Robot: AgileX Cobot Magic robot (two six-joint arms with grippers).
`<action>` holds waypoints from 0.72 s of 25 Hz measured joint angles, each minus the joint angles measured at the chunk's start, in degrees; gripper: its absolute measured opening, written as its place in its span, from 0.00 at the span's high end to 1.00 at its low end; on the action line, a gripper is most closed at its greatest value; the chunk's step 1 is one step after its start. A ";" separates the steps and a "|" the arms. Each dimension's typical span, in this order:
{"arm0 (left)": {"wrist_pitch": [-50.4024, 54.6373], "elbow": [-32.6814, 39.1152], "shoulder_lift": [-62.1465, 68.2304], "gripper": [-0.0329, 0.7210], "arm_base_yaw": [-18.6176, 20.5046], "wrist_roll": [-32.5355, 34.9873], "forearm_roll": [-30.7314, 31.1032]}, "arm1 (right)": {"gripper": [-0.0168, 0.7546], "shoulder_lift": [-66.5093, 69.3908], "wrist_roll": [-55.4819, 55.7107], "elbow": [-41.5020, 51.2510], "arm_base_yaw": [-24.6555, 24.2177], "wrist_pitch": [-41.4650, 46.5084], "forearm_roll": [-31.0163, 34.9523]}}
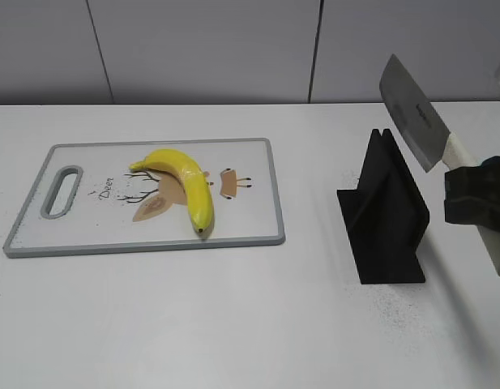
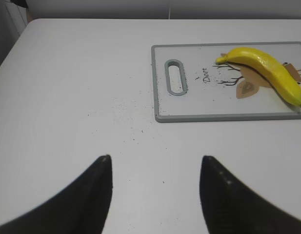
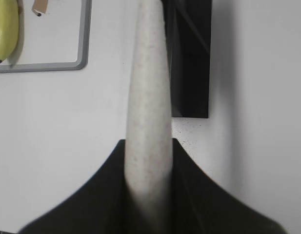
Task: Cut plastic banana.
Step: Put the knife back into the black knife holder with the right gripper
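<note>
Materials and finishes on your workbench

Your plastic banana (image 1: 185, 182) looks smooth and glossy, with bright highlights on its yellow skin. It lies on a cutting board (image 1: 250, 227) of smooth white plastic with a grey rim and a printed drawing. The knife (image 1: 416, 121) has a brushed grey metal blade with a dull sheen, and a cream handle, faintly speckled and matt. The knife stand (image 1: 387, 219) looks like matt black plastic. Your table (image 1: 233, 324) is smooth, matt white, dusted with fine dark specks. Both grippers, left gripper (image 2: 155, 195) and right gripper (image 3: 148, 195), look matt black.
</note>
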 joint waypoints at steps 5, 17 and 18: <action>0.00 0.01 0.00 0.22 0.00 0.00 0.00 | 0.73 4.10 4.13 0.00 0.00 -2.85 -5.33; 0.00 0.01 0.00 0.22 0.00 0.14 0.00 | 0.73 7.20 4.60 0.00 0.00 -5.48 -7.15; 0.00 0.01 0.00 0.22 0.00 0.14 0.00 | 0.73 7.63 4.54 0.00 0.00 -5.62 -7.15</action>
